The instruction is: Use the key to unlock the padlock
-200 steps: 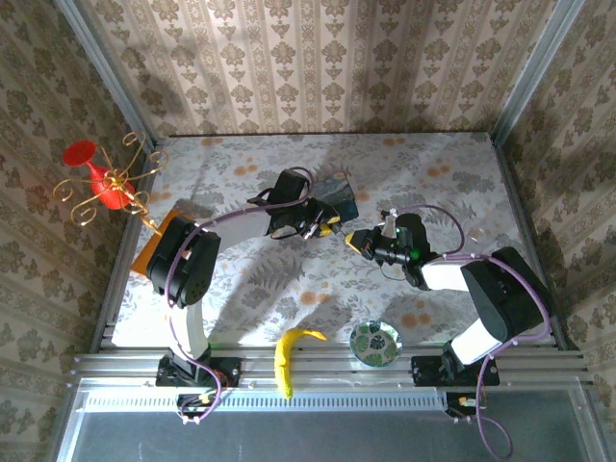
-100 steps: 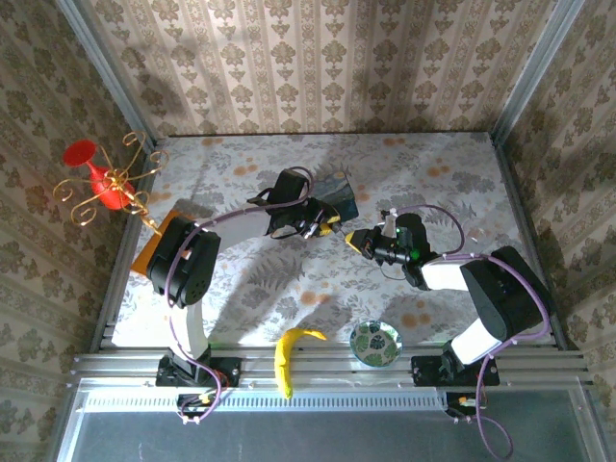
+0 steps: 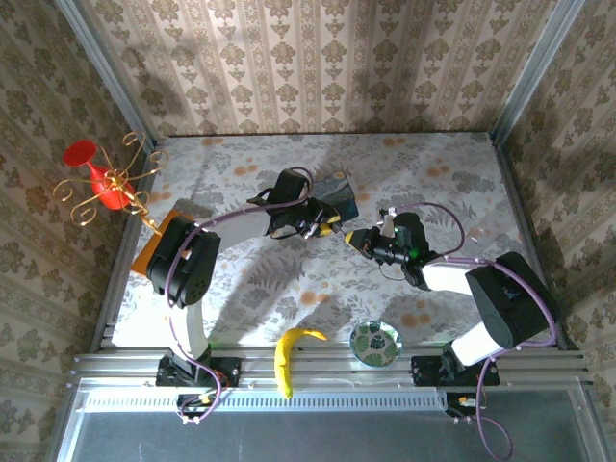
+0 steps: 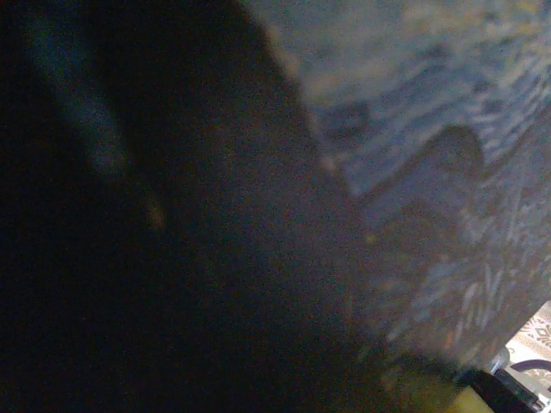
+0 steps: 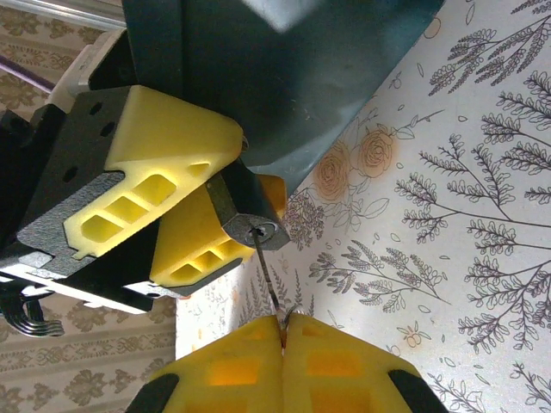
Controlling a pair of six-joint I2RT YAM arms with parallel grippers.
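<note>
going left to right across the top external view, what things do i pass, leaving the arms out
red trumpet-shaped vase with gold wire curls → orange flat board → yellow banana → round patterned glass dish

The padlock point(image 5: 241, 211) is showing a dark, matt body with a bare, silvery metal end around the keyhole. The key point(image 5: 269, 280) is looking like thin, smooth, shiny metal. The left gripper point(image 5: 250, 176) and the right gripper point(image 5: 282, 334) are both wearing matt yellow plastic with moulded hollows, backed by rougher black plastic. The box point(image 5: 310, 69) is presenting a smooth, painted blue surface with a faint sheen. The table cover point(image 5: 448, 224) is looking matt and printed, like cloth or paper. In the top view the banana point(image 3: 289, 351) is shining a little, the dish point(image 3: 374, 342) is glinting like glass, and the rails point(image 3: 125, 364) are looking like brushed metal.
</note>
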